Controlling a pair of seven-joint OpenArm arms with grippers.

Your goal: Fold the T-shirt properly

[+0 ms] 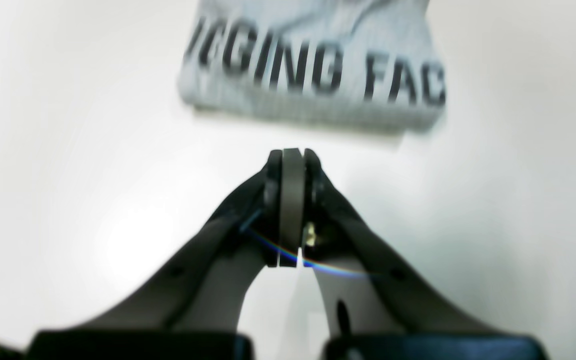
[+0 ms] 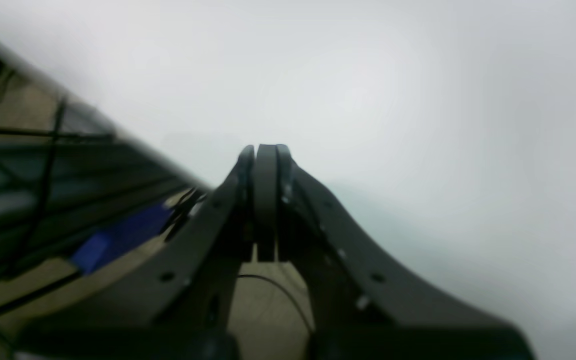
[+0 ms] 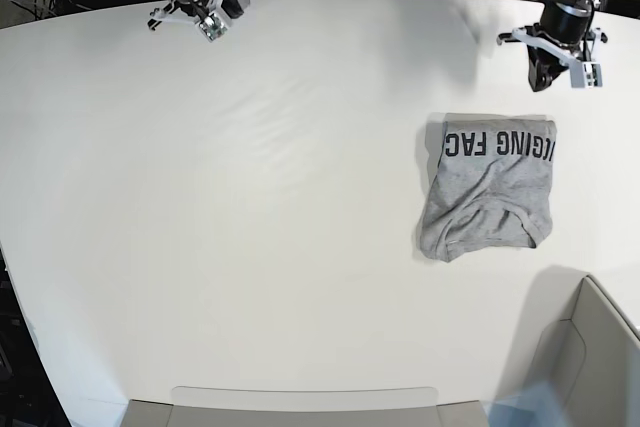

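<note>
Folded grey T-shirt (image 3: 488, 187) lying on a white tabletop (image 3: 250, 207), both end effectors clear of it.

Spans nearly the whole base view as a bare white tabletop. Sits toward that view's right side as a compact grey rectangle, black block lettering along its far edge, neckline showing near its front edge. Hangs just beyond the lettered edge: left end effector (image 1: 292, 155), fingers pressed together, holding nothing. Hangs well apart at the far corner: right end effector (image 2: 265, 150), likewise pressed together and empty.

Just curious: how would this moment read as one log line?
T-shirt: folded, lettering up | left gripper: shut, empty, off shirt | right gripper: shut, empty
</note>
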